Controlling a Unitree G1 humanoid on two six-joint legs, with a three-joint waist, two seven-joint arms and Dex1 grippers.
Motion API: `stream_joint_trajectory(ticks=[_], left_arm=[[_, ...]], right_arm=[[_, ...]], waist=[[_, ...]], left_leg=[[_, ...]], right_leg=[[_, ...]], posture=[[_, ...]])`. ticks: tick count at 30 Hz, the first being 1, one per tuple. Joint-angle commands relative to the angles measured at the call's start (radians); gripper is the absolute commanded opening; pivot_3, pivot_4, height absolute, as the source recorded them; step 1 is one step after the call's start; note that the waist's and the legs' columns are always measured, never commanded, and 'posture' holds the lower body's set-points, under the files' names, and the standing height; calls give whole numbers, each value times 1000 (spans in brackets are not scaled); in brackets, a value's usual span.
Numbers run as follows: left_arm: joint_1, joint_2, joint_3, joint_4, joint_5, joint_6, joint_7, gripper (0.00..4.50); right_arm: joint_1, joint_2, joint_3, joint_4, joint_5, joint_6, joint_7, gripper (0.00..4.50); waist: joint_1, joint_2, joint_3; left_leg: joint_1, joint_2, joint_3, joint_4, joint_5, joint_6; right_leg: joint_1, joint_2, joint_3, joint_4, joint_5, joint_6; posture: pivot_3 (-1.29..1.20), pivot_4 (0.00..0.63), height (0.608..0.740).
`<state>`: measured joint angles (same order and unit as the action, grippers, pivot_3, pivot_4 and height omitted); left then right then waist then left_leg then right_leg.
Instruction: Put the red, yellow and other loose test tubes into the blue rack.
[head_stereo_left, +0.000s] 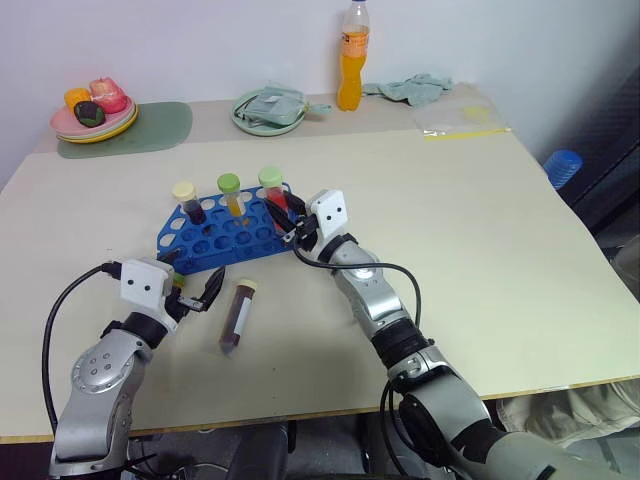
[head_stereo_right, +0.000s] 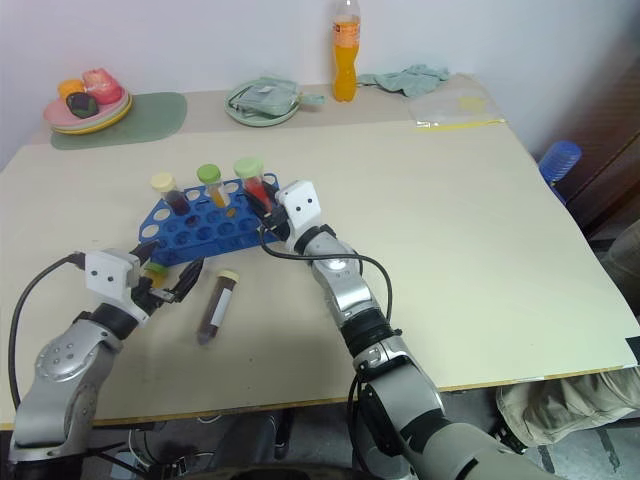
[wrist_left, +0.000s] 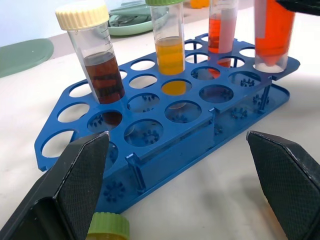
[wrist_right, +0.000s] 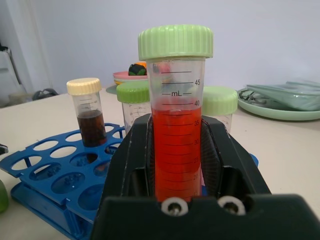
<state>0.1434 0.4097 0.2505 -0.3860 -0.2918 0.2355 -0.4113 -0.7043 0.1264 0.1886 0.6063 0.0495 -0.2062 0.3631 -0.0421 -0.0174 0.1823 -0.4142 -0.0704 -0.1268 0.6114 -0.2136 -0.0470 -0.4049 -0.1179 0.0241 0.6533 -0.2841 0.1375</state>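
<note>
A: Our right hand (head_stereo_left: 290, 232) is pinching the green-capped clear plastic tube of red liquid (wrist_right: 176, 125), upright at the end of the blue plastic rack (head_stereo_left: 222, 238), which suits lowering it into a hole.

B: And our left hand (head_stereo_left: 197, 293)?

A: Spread wide and carrying nothing, just beside the rack, likely placed for the green-capped tube lying loose on the pale worktop (head_stereo_left: 480, 250). The green cap (wrist_left: 107, 226) shows by its fingers.

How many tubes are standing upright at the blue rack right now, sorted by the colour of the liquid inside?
Dark brown tube: 1
Yellow tube: 1
Red tubes: 2, one of them held by the right gripper
Total: 4
</note>
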Motion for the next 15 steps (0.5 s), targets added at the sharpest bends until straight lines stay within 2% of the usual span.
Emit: stream_joint_trajectory(ticks=[1, 6, 13, 15], left_arm=[[0, -2, 6, -28, -3, -17, 1, 4500], [4, -2, 7, -31, -3, -16, 3, 4500], [-2, 6, 39, -51, -22, 21, 22, 4500], [-23, 24, 72, -88, -45, 78, 44, 4500]], right_arm=[[-25, 18, -13, 15, -14, -26, -28, 770], [-11, 17, -8, -9, 10, -28, 20, 770], [33, 13, 0, -147, 27, -48, 57, 4258], [56, 4, 0, -232, 54, -14, 83, 4258]], waist=[[0, 0, 0], [0, 0, 0], [-2, 0, 0], [-1, 0, 0]], left_leg=[[0, 0, 0, 0, 0, 0], [0, 0, 0, 0, 0, 0], [0, 0, 0, 0, 0, 0], [0, 0, 0, 0, 0, 0]], right_leg=[[0, 0, 0, 0, 0, 0], [0, 0, 0, 0, 0, 0], [0, 0, 0, 0, 0, 0], [0, 0, 0, 0, 0, 0]], posture=[[0, 150, 740], [0, 150, 740], [0, 150, 740], [0, 150, 740]])
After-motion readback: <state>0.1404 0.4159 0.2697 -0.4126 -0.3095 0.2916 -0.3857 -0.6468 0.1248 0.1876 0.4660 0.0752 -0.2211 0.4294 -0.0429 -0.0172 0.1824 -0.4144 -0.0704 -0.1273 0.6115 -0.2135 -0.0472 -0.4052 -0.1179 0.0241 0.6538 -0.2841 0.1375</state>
